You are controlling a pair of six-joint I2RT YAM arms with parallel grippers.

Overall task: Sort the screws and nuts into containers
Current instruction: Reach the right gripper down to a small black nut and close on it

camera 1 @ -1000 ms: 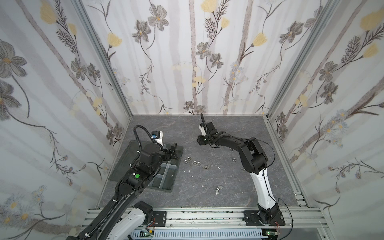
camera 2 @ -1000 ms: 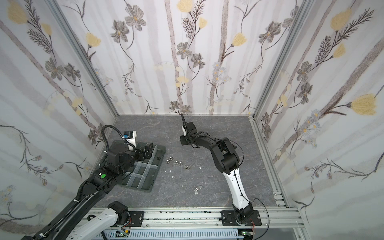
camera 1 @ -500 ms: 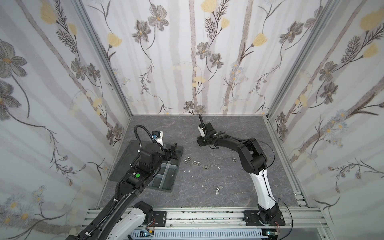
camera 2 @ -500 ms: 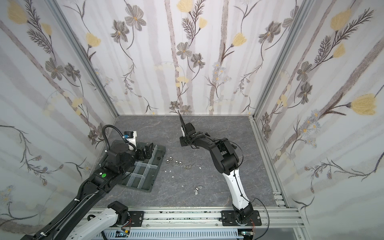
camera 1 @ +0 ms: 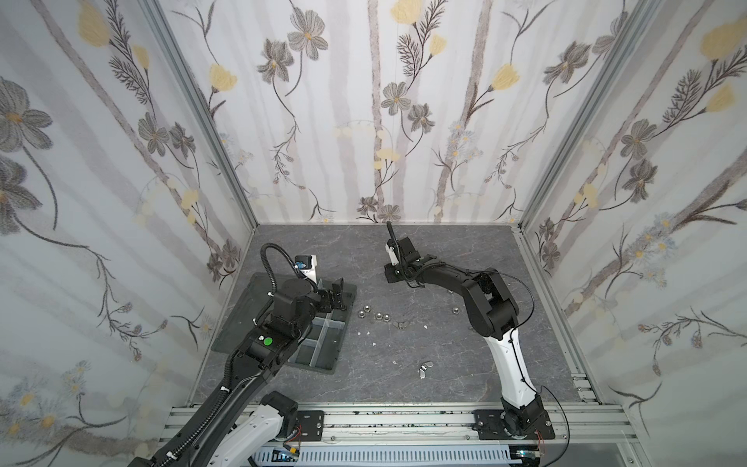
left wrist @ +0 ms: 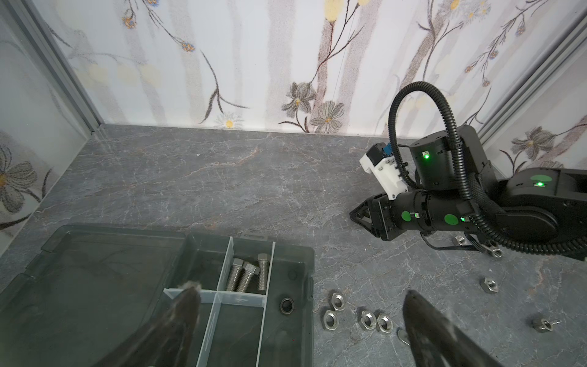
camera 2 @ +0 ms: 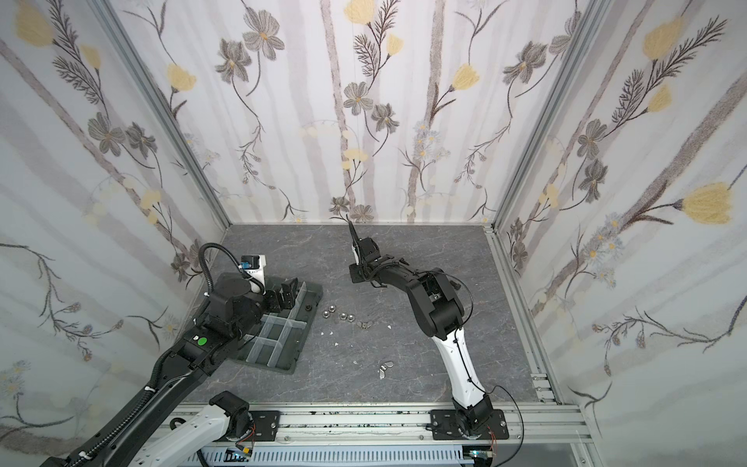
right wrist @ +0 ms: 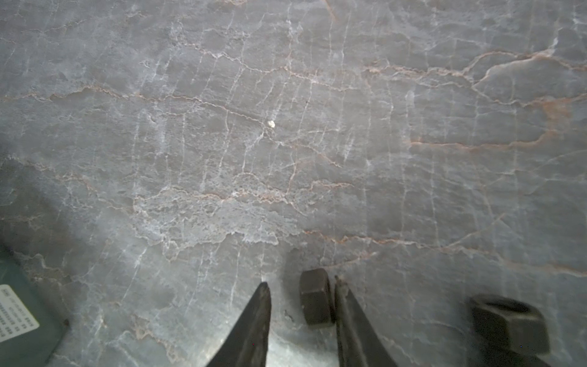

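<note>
Stock on counter (camera 1: 364, 388), listed from my rail outward.

1. Wing nut (camera 1: 425, 368), silver, lying alone nearest the rail, well apart from the rest.
2. Organiser tray (left wrist: 309, 263), on the left side. One compartment holds three silver screws (left wrist: 246, 275), and the next holds a single dark ring-shaped piece (left wrist: 286, 305). Left end effector (left wrist: 300, 290) hangs over the tray, fingers spread fully, carrying nothing.
3. Silver hex nuts (left wrist: 336, 300), four in a loose cluster just beside the tray's outer wall, unsorted.
4. Black hex piece (right wrist: 316, 298), far centre of the counter, between the fingers of the right end effector (right wrist: 301, 282). One finger (right wrist: 349, 311) touches its flat and the other stands a little off. I log the jaws as narrowed around it, not yet pinching. Nut or screw head, I cannot tell. A second black hex nut (right wrist: 508, 324) sits near.

Handling, my judgement: rigid steel, light and smooth-faced, so it is likely to skid on this hard counter if pushed from one side. Take it low, across opposite flats, and squeeze evenly.
</note>
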